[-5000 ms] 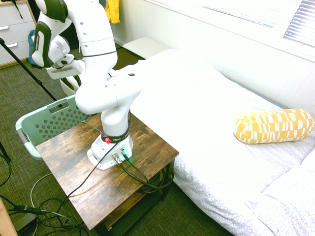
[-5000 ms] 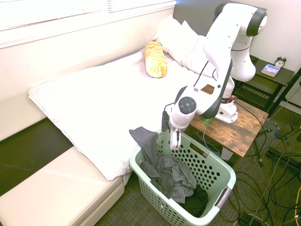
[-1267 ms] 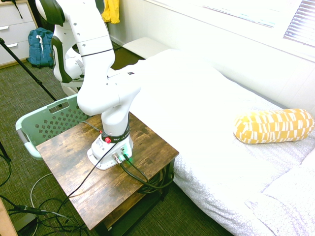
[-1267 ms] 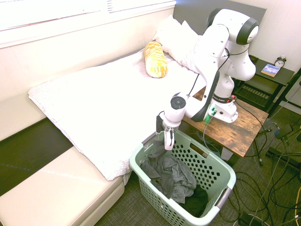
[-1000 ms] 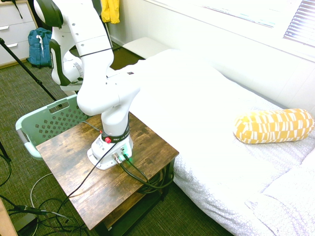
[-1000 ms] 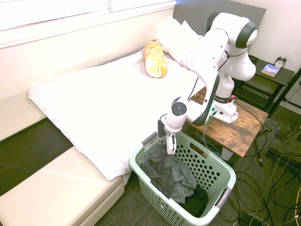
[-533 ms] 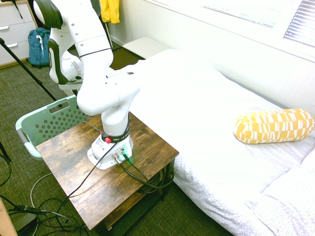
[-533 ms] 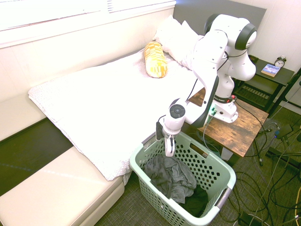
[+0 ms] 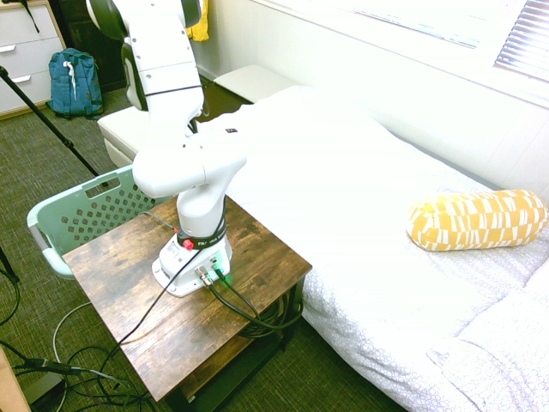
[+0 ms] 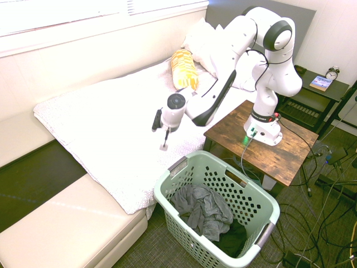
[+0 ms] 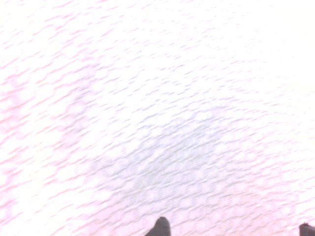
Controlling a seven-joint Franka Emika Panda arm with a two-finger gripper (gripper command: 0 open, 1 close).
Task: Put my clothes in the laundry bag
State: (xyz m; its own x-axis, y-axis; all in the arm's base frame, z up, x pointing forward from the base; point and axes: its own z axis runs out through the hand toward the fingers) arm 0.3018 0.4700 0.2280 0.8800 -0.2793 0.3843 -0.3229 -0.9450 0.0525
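Arm, one only, rises from the wooden counter (image 9: 184, 318) in the first exterior view, and its jaws are out of sight there. One laundry bag (image 9: 81, 215), a pale green perforated basket, stands on the floor just beside the counter, partly hidden behind it. One yellow patterned bolster (image 9: 477, 219) lies on the white bed (image 9: 343, 189), well apart from the arm. One blue backpack (image 9: 74, 81) stands far back by the drawers, and one yellow garment (image 9: 197, 21) hangs near the wall.

Second exterior view: the jaws (image 10: 165, 140) hang over the near part of the bed (image 10: 100, 128), beside and above the laundry bag (image 10: 220, 215), holding nothing; the wrist view shows that they are open. The clothes (image 10: 203, 212) lie in one heap inside the basket, grey pieces over a darker one at the bottom; how many garments there are cannot be told. The one bolster (image 10: 184, 70) lies farther up the bed near the white pillows (image 10: 209, 44). One small clock (image 10: 332, 73) and one book (image 10: 321, 83) sit on a dark side table.

Wrist view: blurred, white textured bedding (image 11: 157, 98) shows, with two dark fingertips set apart at the bottom edge.
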